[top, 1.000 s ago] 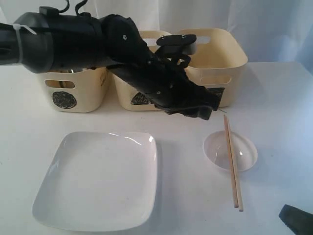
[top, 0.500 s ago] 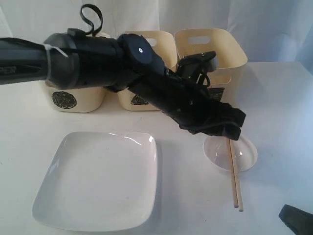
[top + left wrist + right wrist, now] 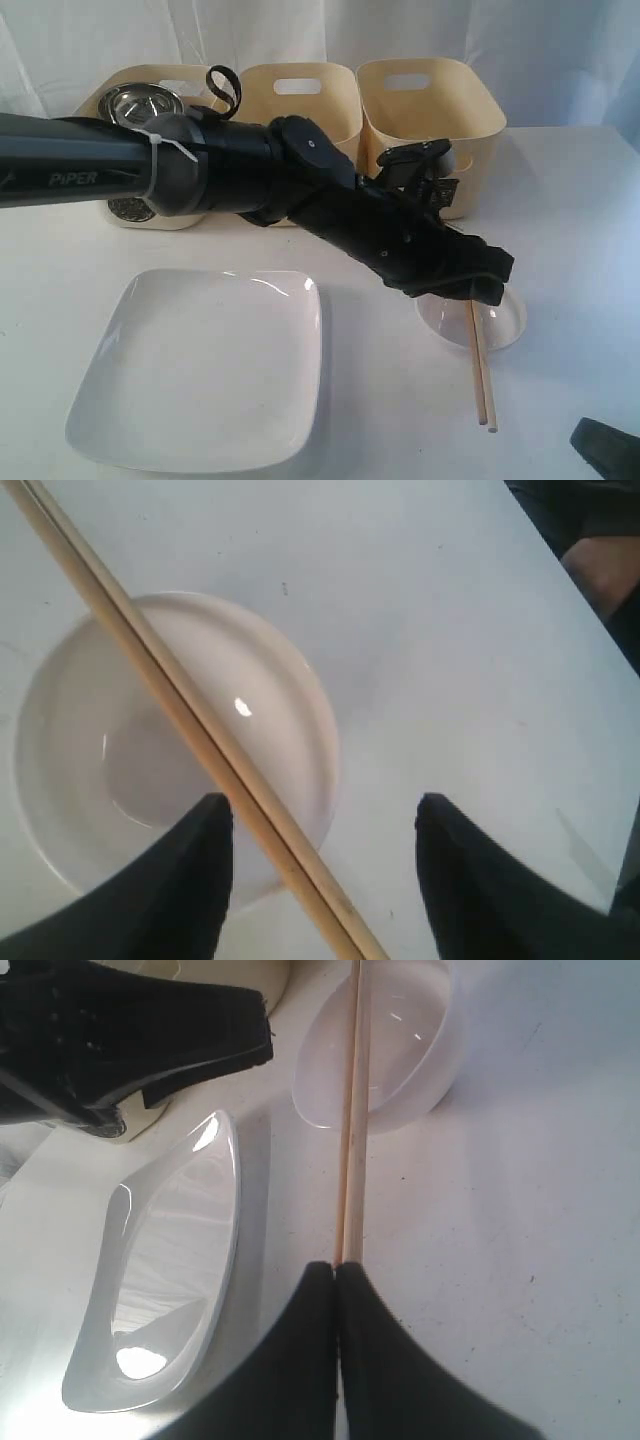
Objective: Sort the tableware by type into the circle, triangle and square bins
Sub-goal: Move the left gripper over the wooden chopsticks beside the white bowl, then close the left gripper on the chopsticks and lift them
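Note:
My left gripper (image 3: 484,284) reaches across the table and hovers open just above the clear round dish (image 3: 506,322). In the left wrist view the wooden chopsticks (image 3: 190,715) run across the dish (image 3: 90,760) and pass between the open fingers (image 3: 200,880) of the left gripper (image 3: 322,810), untouched. The chopsticks (image 3: 481,375) lie side by side over the dish and onto the table. My right gripper (image 3: 335,1266) is shut and empty, near the chopsticks' (image 3: 350,1140) near end. The large white square plate (image 3: 200,365) lies front left. A steel bowl (image 3: 140,102) sits in the left bin. Cups, fork, knife and spoon are out of view.
Three cream bins stand in a row at the back: left (image 3: 170,205), middle (image 3: 300,90), right (image 3: 430,100). The left arm (image 3: 230,170) stretches in front of the middle and right bins. The right gripper's tip (image 3: 605,445) shows at the front right corner.
The left arm has swung from in front of the bins to the right and down over the clear dish, uncovering the left bin with the steel bowl. Right gripper unmoved.

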